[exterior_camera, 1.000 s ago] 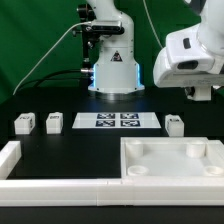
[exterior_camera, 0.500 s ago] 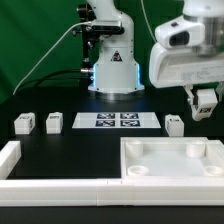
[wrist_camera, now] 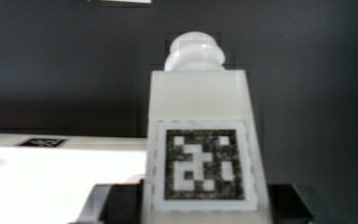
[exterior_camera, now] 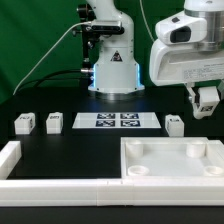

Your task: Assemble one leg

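Note:
My gripper (exterior_camera: 205,99) hangs above the table at the exterior view's right, shut on one leg (exterior_camera: 207,96), a small white block. In the wrist view this leg (wrist_camera: 201,120) stands between my dark fingers (wrist_camera: 119,203), its black-and-white marker facing the camera and a rounded peg at its far end; my gripper (wrist_camera: 201,205) clamps its near end. Three more legs rest on the table: two at the left (exterior_camera: 22,123) (exterior_camera: 54,122) and one (exterior_camera: 174,124) just below my gripper. The big white square piece with round sockets (exterior_camera: 215,170) lies at the front right.
The marker board (exterior_camera: 118,121) lies flat mid-table between the legs; its corner shows in the wrist view (wrist_camera: 43,142). A white L-shaped rail (exterior_camera: 12,158) runs along the left and front. The robot base (exterior_camera: 112,70) stands behind, before a green backdrop.
The arm's wrist has swung round over the second, leaving the gripper hanging slightly lower at the right with the leg in it. It barely moved in the last half second.

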Controlling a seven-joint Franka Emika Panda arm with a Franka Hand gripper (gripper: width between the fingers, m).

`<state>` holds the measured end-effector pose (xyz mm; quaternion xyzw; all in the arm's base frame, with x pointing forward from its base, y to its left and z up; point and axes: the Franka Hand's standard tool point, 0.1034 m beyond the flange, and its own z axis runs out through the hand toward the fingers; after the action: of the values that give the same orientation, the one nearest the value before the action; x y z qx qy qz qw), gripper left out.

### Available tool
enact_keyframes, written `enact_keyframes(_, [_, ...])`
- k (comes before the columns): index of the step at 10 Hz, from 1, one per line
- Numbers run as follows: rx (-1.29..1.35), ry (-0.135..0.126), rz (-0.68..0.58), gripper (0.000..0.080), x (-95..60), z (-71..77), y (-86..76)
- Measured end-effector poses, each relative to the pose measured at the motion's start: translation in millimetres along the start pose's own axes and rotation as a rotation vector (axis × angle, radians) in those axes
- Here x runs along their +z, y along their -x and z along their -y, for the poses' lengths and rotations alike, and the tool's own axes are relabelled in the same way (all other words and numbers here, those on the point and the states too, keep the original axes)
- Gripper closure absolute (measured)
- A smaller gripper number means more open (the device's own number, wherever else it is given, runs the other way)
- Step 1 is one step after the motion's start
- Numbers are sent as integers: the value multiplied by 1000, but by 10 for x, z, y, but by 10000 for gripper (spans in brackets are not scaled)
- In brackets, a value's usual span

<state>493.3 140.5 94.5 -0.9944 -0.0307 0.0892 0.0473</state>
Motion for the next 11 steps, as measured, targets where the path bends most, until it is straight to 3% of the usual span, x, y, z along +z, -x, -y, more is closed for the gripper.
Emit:
enact_keyframes(1, [-18,0,-10,506,76,-103,2])
enact_keyframes(2, [-51,-2,3,506,50,-209,-54])
enact_keyframes(3, [-68,-7,-1,506,-34,-293,-215])
enact_keyframes(6, [-79,-18,-22,506,-249,-294,-561])
enact_keyframes(8, [-77,-13,-49,506,-187,-315,-513])
enact_keyframes(9, [-75,-13,-96,506,-209,-315,-582])
enact_keyframes(10, [-73,-3,-276,506,-226,-346,-651])
enact_keyframes(11, [-96,9,-314,506,-159,-403,-567])
